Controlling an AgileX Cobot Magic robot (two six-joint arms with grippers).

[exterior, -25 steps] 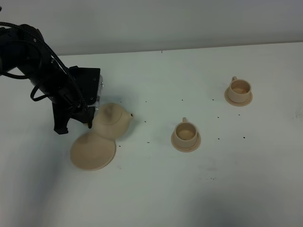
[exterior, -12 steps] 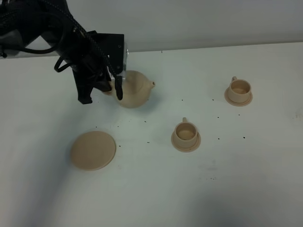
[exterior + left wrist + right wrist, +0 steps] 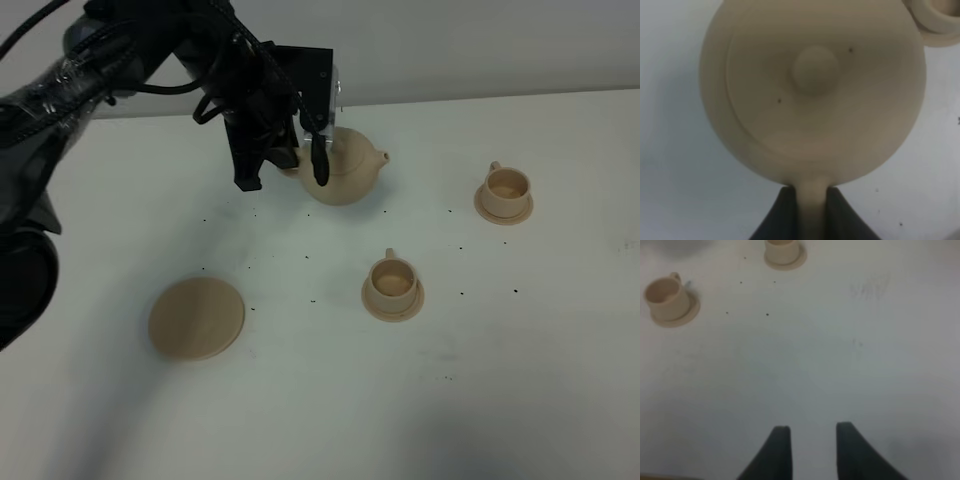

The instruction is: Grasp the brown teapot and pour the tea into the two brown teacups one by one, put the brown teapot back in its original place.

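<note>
The brown teapot [image 3: 346, 166] hangs above the table at the back middle, spout pointing right toward the far teacup [image 3: 505, 190]. My left gripper [image 3: 288, 168] is shut on its loop handle. In the left wrist view the teapot [image 3: 812, 90] fills the frame, and the left gripper [image 3: 812, 194] clamps the handle between its dark fingers [image 3: 782, 212]. The near teacup [image 3: 393, 284] stands on its saucer in front of the pot. The wide saucer [image 3: 197, 317] lies bare at the front left. My right gripper [image 3: 812, 440] is open and empty over bare table.
The white table [image 3: 320, 400] carries small dark specks. The right wrist view shows both teacups, one [image 3: 667, 297] nearer and one [image 3: 784, 251] farther. A cup rim [image 3: 936, 17] shows beside the pot in the left wrist view. The left arm's cables [image 3: 60, 90] span the back left.
My left gripper has carried the teapot up off the wide saucer and to the right, toward the teacups. The saucer now lies bare. The cups have not moved.
</note>
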